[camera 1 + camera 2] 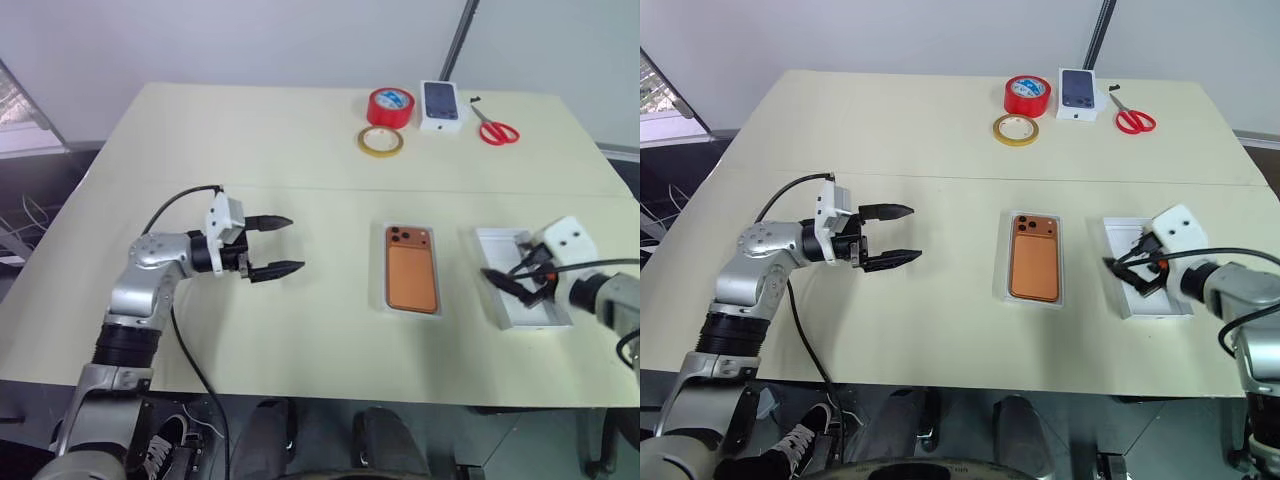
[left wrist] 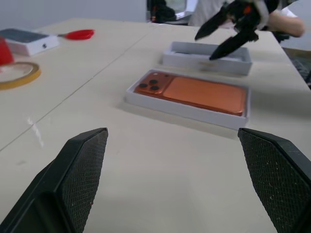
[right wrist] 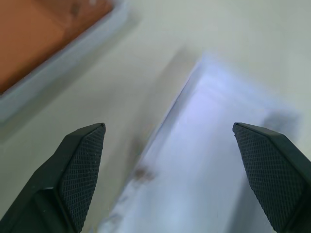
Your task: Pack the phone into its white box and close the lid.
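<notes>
The copper-orange phone [image 1: 412, 270] lies back up inside the white box [image 1: 411, 312] at the middle of the table, its camera cluster at the far end. Right of it sits the lid [image 1: 498, 240], a plain white tray with its hollow side up. My right gripper [image 1: 508, 280] hovers just over the lid, open, with nothing between its fingers. In the right wrist view the lid's [image 3: 204, 145] inside lies under those fingers. My left gripper [image 1: 275, 245] is left of the box, level, pointing at it, open and empty. In the left wrist view the phone [image 2: 204, 93] lies beyond its fingers.
At the far edge stand a red tape roll [image 1: 390, 106], a yellow tape ring [image 1: 381, 141], a closed white box with a phone picture [image 1: 440, 105] and red scissors [image 1: 497, 130]. A seam crosses the table behind the phone.
</notes>
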